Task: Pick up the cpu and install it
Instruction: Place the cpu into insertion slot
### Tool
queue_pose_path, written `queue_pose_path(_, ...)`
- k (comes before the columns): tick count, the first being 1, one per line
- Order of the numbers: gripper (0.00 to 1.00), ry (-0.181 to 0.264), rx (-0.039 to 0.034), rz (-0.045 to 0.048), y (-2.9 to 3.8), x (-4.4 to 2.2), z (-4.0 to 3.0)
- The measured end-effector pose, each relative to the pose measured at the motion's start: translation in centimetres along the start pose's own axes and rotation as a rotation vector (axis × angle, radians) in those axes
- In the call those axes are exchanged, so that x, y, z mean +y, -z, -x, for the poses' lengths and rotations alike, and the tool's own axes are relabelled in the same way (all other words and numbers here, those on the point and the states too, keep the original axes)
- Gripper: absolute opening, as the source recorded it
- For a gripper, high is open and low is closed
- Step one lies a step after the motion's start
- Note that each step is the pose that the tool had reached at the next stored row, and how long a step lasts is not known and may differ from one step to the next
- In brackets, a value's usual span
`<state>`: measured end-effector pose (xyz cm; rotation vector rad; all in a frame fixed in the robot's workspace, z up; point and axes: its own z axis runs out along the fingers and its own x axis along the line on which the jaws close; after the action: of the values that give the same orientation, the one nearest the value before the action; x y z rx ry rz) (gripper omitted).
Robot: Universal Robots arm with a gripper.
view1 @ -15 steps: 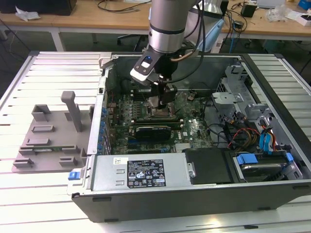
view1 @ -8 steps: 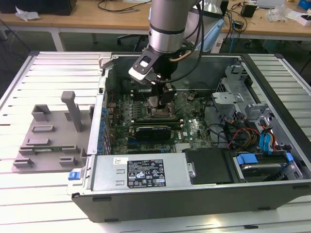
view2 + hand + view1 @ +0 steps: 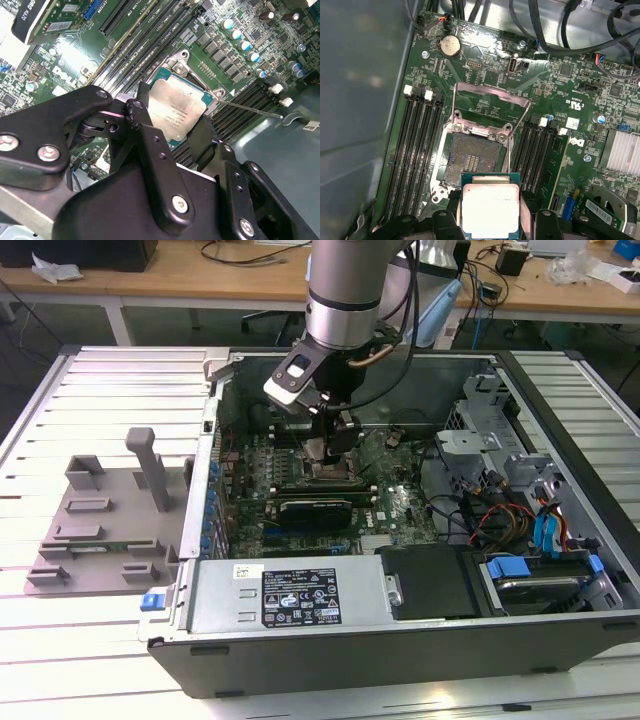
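My gripper (image 3: 335,445) hangs inside the open computer case (image 3: 300,640), low over the motherboard (image 3: 400,505). It is shut on the cpu (image 3: 491,210), a flat square chip with a silvery top and a thin blue-green edge, held by two opposite sides between the black fingers (image 3: 142,107). In the second wrist view the cpu (image 3: 180,112) hovers slightly tilted just above the socket frame (image 3: 175,65). The first wrist view shows the open socket (image 3: 472,160), dark contact field bare, with its metal load plate (image 3: 490,107) swung up; the cpu overlaps the socket's near edge.
Memory slots (image 3: 417,145) flank the socket on both sides. A black card (image 3: 315,508) lies close beside it. Cables and a drive cage (image 3: 540,530) crowd the case at the exterior view's right. A grey plastic tray (image 3: 100,520) sits outside the case at the exterior view's left.
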<state>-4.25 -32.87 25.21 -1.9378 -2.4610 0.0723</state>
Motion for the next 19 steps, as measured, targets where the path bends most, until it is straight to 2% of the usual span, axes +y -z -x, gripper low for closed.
queue_pose_path(19, 0.55, -0.099, 0.0041, -0.0022, 0.0, 0.0, 0.0)
